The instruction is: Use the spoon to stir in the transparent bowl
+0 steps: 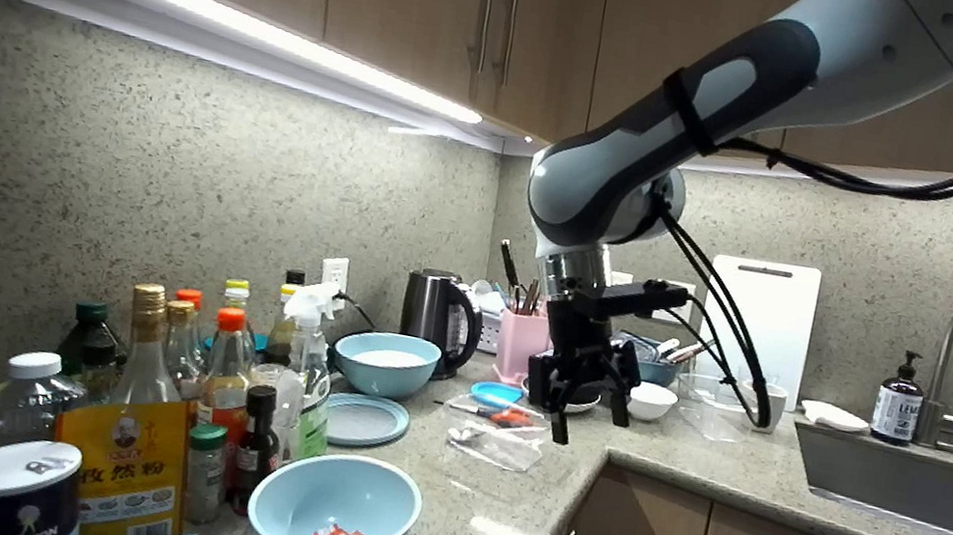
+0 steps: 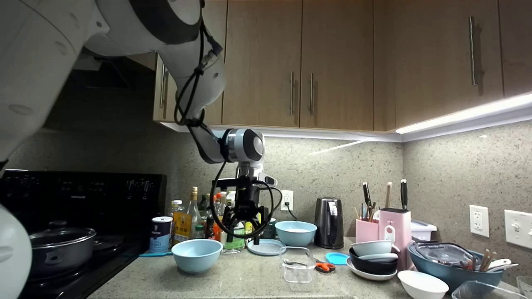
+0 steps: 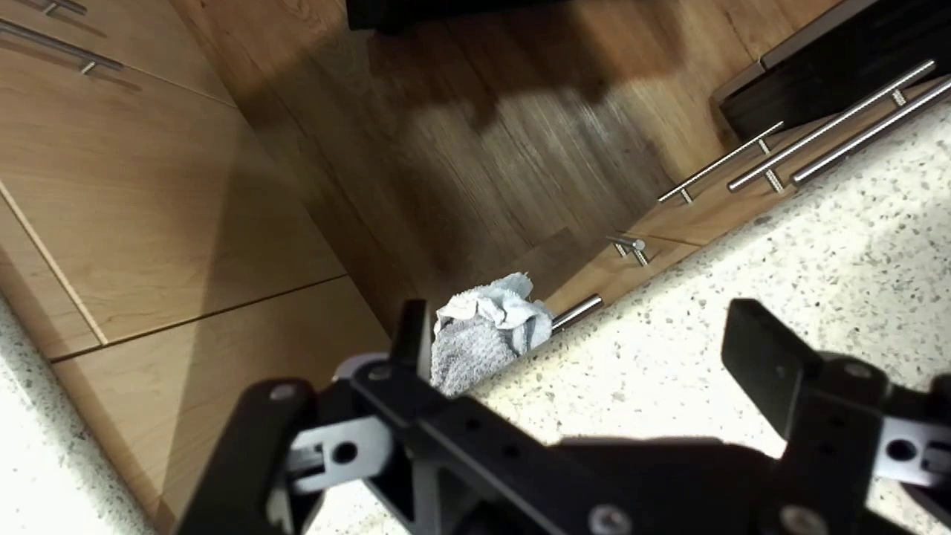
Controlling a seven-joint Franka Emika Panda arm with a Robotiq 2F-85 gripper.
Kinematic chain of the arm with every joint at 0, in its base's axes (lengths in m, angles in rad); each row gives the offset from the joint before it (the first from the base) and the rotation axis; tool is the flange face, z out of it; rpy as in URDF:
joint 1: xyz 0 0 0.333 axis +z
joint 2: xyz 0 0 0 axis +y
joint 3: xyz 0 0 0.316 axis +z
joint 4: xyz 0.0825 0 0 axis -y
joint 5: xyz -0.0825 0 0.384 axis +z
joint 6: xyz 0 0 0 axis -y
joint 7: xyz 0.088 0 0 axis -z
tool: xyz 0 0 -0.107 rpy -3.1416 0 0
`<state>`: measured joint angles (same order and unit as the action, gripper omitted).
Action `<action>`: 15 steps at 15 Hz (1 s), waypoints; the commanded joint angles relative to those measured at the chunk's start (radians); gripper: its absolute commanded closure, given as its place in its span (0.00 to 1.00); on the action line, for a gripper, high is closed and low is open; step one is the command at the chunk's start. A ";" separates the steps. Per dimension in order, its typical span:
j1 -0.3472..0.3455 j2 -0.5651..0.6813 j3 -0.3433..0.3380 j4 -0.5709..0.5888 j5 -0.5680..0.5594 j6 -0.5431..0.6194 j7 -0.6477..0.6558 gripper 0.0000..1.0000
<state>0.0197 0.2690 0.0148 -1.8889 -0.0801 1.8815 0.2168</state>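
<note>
- Speckled stone wall [image 2: 332, 178] behind, my counter [image 2: 232, 284] below.
- Left: a teal handle [image 2: 149, 254], too small to call the spoon.
- My gripper [image 2: 243, 239] hangs above the counter's edge, spread wide, holding nothing, presumably to be ready for the spoon.
- Right of it: what I take for the transparent bowl [image 2: 298, 275], squarish, on the counter, probably for easy reach; whether it holds anything, I cannot tell.
- Far right: another clear vessel [image 2: 478, 291], cut off.

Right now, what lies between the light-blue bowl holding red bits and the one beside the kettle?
A flat pale-blue dish lies between them, seen in both exterior views, with a spray bottle standing close by.
</note>
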 commanded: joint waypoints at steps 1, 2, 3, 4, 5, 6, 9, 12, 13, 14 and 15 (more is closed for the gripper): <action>0.018 0.143 -0.021 0.198 -0.087 -0.055 -0.031 0.00; 0.024 0.190 -0.031 0.273 -0.122 -0.086 -0.029 0.00; 0.028 0.228 -0.040 0.335 -0.147 -0.118 -0.036 0.00; 0.031 0.264 -0.052 0.396 -0.181 -0.168 -0.046 0.00; 0.032 0.303 -0.061 0.460 -0.203 -0.210 -0.058 0.00; 0.032 0.341 -0.070 0.522 -0.224 -0.256 -0.076 0.00; 0.026 0.448 -0.094 0.708 -0.244 -0.382 -0.107 0.00; 0.024 0.421 -0.093 0.657 -0.222 -0.343 -0.078 0.00; 0.025 0.434 -0.095 0.678 -0.221 -0.351 -0.078 0.00; 0.025 0.442 -0.095 0.687 -0.221 -0.354 -0.078 0.00; 0.026 0.444 -0.095 0.690 -0.221 -0.355 -0.078 0.00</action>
<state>0.0432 0.7121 -0.0768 -1.2020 -0.3037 1.5296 0.1406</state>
